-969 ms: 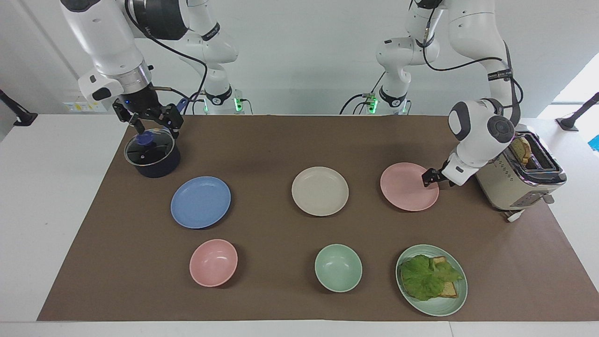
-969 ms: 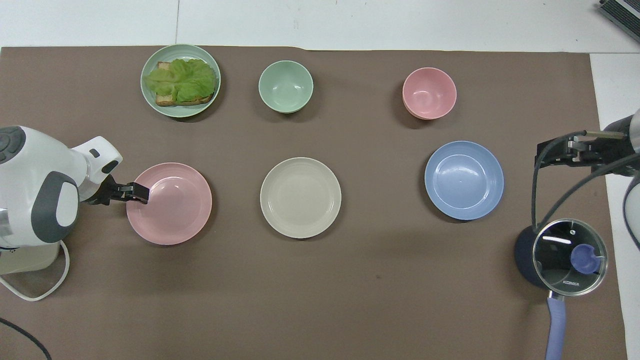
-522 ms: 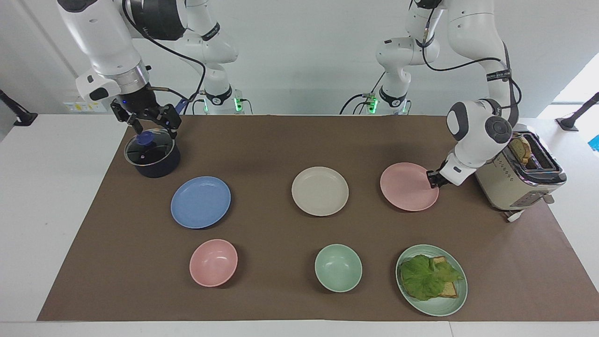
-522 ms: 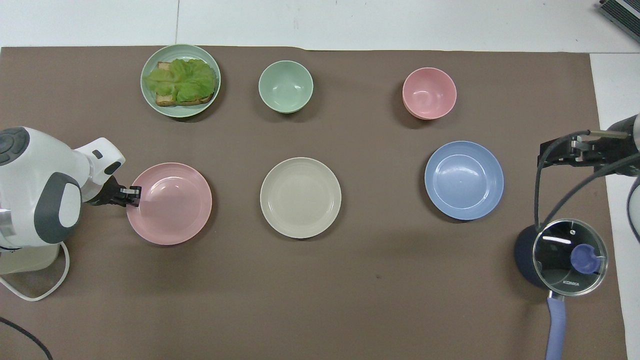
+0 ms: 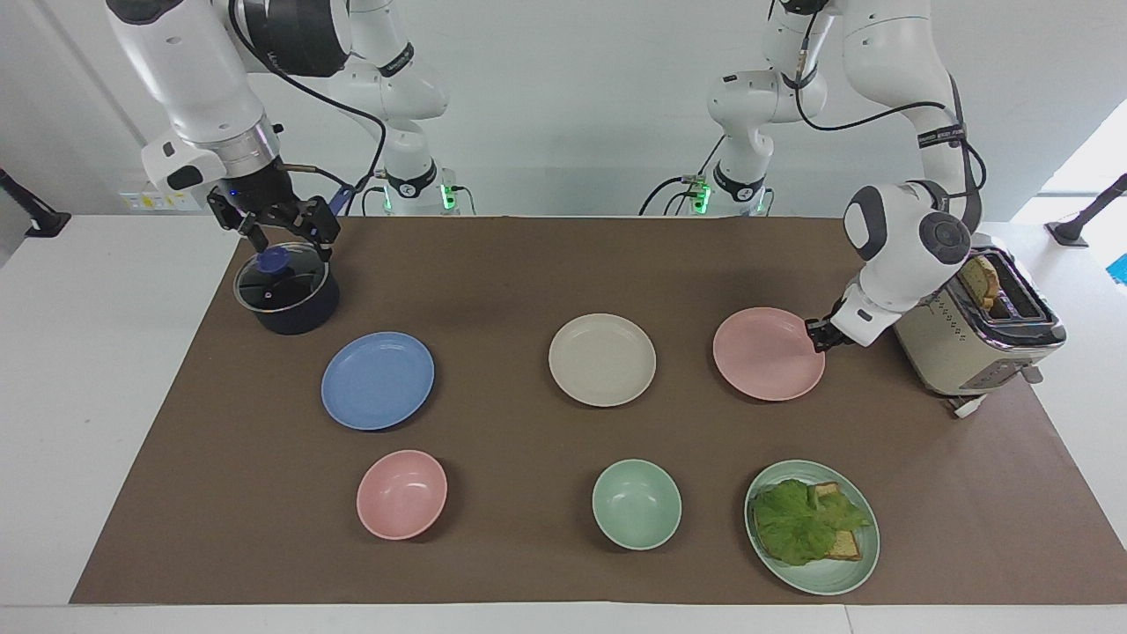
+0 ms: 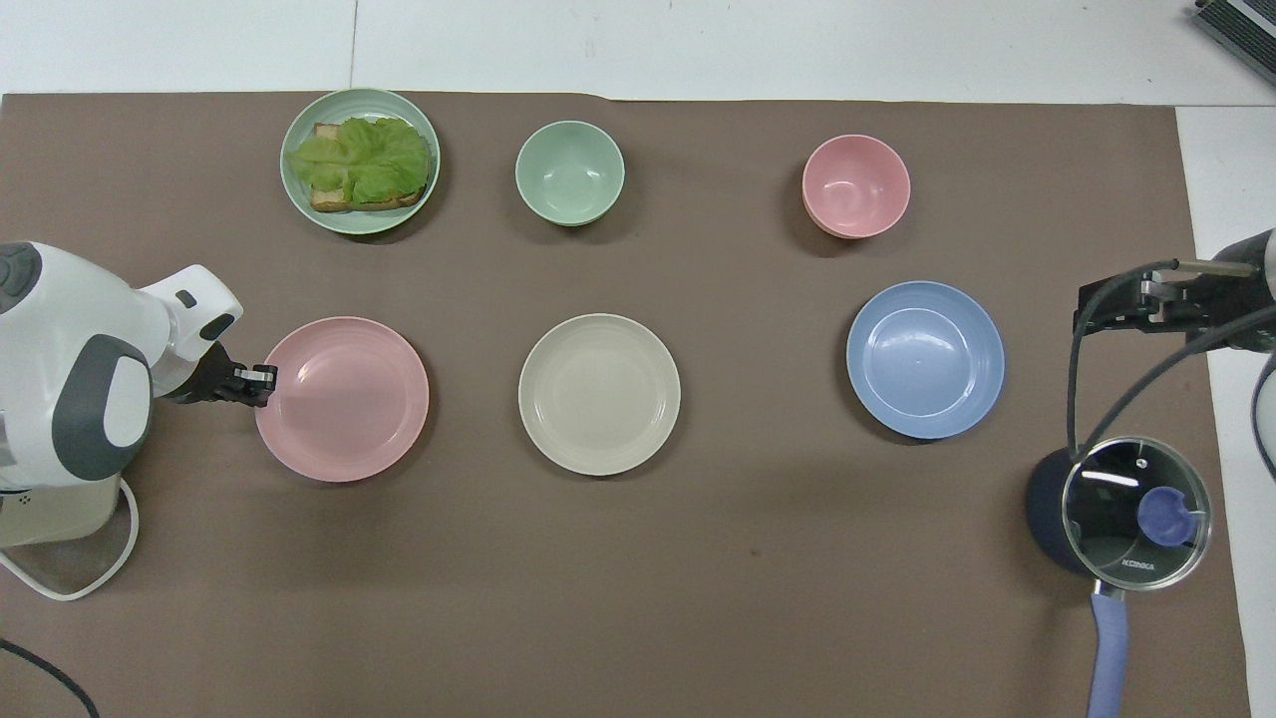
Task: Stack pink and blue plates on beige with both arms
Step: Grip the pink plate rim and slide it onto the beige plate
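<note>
The pink plate (image 5: 766, 354) (image 6: 344, 399) sits toward the left arm's end of the table. My left gripper (image 5: 814, 336) (image 6: 261, 377) is shut on its rim, on the side toward the toaster. That edge looks slightly raised off the mat. The beige plate (image 5: 602, 359) (image 6: 599, 394) lies mid-table beside it. The blue plate (image 5: 378, 380) (image 6: 925, 359) lies flat toward the right arm's end. My right gripper (image 5: 282, 231) (image 6: 1121, 304) hangs open high up, farther from the robots than the lidded pot, holding nothing.
A dark pot (image 5: 287, 295) with a glass lid stands nearer to the robots than the blue plate. A beige toaster (image 5: 977, 339) stands right beside the left arm. A pink bowl (image 5: 401, 493), a green bowl (image 5: 636, 504) and a green plate with toast and lettuce (image 5: 812, 527) lie farther from the robots.
My left gripper has shut on the pink plate's rim, and the plate has shifted slightly and tipped up at that edge. The right gripper has drifted a little.
</note>
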